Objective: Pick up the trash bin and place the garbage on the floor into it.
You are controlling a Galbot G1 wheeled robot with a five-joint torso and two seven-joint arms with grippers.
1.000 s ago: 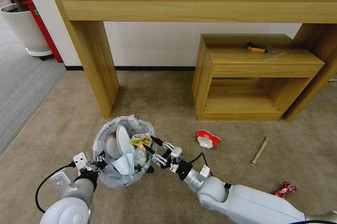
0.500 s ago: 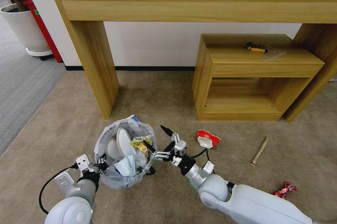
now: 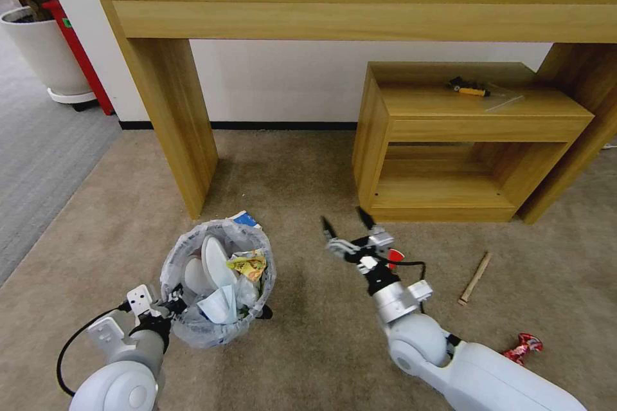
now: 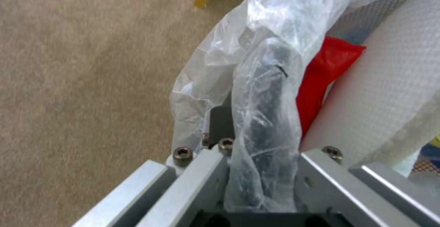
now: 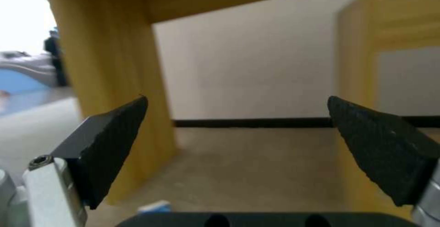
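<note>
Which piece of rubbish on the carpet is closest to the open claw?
The red-and-white cup, lying right beside the open right gripper. The wooden stick and crushed red can lie farther right.

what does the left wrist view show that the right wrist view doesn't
Left wrist view: the left hand clamped on the trash bin rim through its plastic bag, a red wrapper and a white slipper inside.

Right wrist view: the right hand open and empty, facing the wall between the desk leg and the side shelf.

Both: the beige carpet.
</note>
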